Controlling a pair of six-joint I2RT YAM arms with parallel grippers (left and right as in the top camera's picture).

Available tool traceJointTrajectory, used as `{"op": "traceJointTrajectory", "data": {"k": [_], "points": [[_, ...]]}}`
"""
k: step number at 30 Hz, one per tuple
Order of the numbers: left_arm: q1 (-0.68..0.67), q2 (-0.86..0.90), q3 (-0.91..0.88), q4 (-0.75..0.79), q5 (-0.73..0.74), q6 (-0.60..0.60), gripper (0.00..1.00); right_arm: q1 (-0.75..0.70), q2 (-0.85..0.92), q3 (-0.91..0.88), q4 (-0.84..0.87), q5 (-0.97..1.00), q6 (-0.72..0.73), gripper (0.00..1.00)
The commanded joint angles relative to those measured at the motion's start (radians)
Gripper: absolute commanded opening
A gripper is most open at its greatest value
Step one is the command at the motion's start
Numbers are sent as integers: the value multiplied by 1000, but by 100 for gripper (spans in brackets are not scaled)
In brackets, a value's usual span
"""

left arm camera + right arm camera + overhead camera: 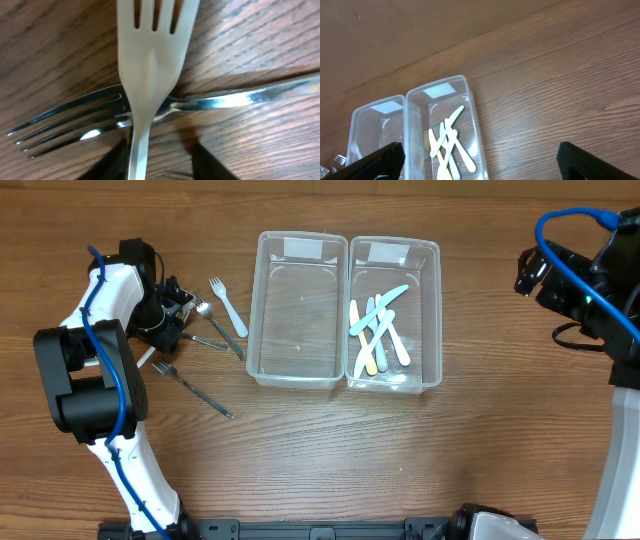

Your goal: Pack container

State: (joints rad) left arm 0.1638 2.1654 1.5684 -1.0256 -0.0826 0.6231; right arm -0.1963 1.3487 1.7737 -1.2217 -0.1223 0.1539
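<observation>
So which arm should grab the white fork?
Left. The left gripper sits right over the white fork, fingers either side of the handle. The right gripper is far off, past the boxes.

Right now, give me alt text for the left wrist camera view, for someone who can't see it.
Close-up of a white plastic fork lying across the neck of a metal fork on a wooden table. The left gripper shows only as two dark fingers at the bottom edge, either side of the plastic fork's handle, not gripping it.
</observation>
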Motion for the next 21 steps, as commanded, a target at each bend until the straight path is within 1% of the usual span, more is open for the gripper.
{"op": "traceJointTrajectory", "data": {"k": [1, 3, 4, 5, 8, 10, 12, 15, 17, 18, 21], "points": [[-2, 38, 14, -8, 5, -43, 27, -2, -3, 6, 3, 14, 2, 100], [-2, 37, 15, -26, 5, -48, 13, -2, -3, 6, 3, 14, 2, 100], [-2, 37, 16, -35, 5, -52, 8, -2, -3, 6, 3, 14, 3, 100], [-2, 35, 20, -45, 5, -71, 4, -2, -3, 6, 3, 14, 2, 100], [-3, 27, 49, -68, 6, -134, 4, -2, -3, 6, 3, 14, 2, 100], [-5, 20, 104, -114, 5, -179, 4, -2, -3, 6, 3, 14, 2, 100], [-9, 10, 174, -173, 6, -204, 4, -2, -3, 6, 3, 14, 2, 100], [-20, -19, 305, -265, 14, -277, 4, -2, -3, 6, 3, 14, 2, 100], [-30, -47, 397, -322, 67, -320, 4, -2, -3, 6, 3, 14, 2, 100], [-36, -62, 439, -343, 96, -336, 4, -2, -3, 6, 3, 14, 2, 100], [-63, -114, 539, -381, 103, -378, 4, -2, -3, 6, 3, 14, 2, 100]]}}
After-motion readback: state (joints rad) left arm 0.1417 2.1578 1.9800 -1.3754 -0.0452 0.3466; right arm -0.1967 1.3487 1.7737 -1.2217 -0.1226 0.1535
